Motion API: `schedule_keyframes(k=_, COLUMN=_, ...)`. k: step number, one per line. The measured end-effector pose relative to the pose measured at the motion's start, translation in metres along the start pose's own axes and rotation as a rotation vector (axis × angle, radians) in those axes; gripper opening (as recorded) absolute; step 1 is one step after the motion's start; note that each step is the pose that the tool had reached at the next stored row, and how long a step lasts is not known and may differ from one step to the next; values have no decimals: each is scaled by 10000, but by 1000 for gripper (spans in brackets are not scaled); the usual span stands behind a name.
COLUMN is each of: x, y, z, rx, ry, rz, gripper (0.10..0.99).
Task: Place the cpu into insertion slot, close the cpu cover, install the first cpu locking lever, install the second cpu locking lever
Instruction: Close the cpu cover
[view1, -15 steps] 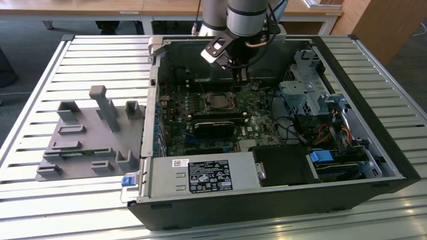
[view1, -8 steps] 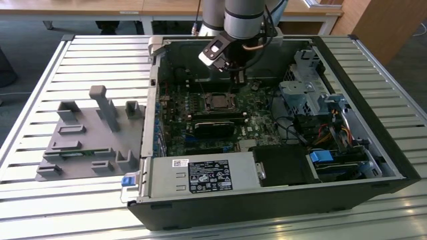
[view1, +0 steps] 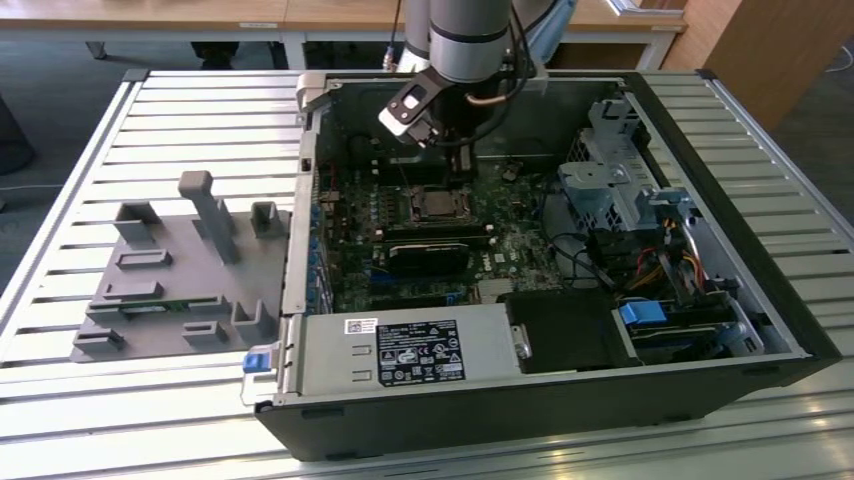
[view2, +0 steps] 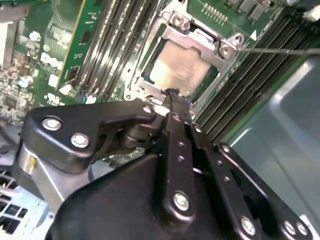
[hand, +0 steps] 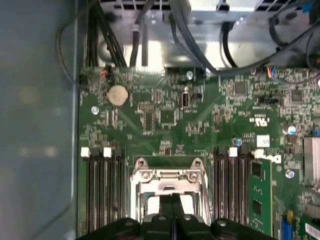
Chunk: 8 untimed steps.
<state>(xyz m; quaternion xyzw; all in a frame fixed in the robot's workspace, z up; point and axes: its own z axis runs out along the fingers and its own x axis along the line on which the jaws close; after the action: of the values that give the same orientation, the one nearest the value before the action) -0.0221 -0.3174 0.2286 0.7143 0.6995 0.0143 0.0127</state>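
Fingers: pressed together, and I see nothing held between them. In both wrist views the gripper (view2: 172, 95) (hand: 175, 205) has its tips at the edge of the cpu cover (view2: 199, 34).
Chip: the cpu (view2: 180, 67) sits in the insertion slot (hand: 133, 200). Its pale top shows through the cover's window, and the cover lies flat over it.
Second wrist view gives me: a thin lever (view2: 280, 50) reaching from the slot's corner out across the memory slots (view2: 260, 70).
First wrist view gives me: a coin battery (hand: 118, 93) further up the board, and black cables (hand: 145, 35) past the board's edge. The fingers hide the middle of the chip.
Exterior view gives me: the arm entering at 12 o'clock of the computer case (view1: 534, 410), with the gripper (view1: 451, 160) just over the slot.
Case contents: the green board (view1: 521, 260), a labelled power supply (view1: 414, 350) at 6 o'clock, and a drive cage (view1: 601, 190) at 3 o'clock.
Grey tray (view1: 174, 290): on the slatted table (view1: 80, 420), at 9 o'clock of the case and just beside it. Several upright posts stand on it.
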Motion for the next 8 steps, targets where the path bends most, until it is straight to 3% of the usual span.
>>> schedule_keyframes(k=5, x=-30, y=-14, z=63, rx=90, ry=12, rz=2, gripper=106)
schedule_keyframes(k=8, x=-37, y=-107, z=81, rx=91, ry=24, rz=-4, gripper=106)
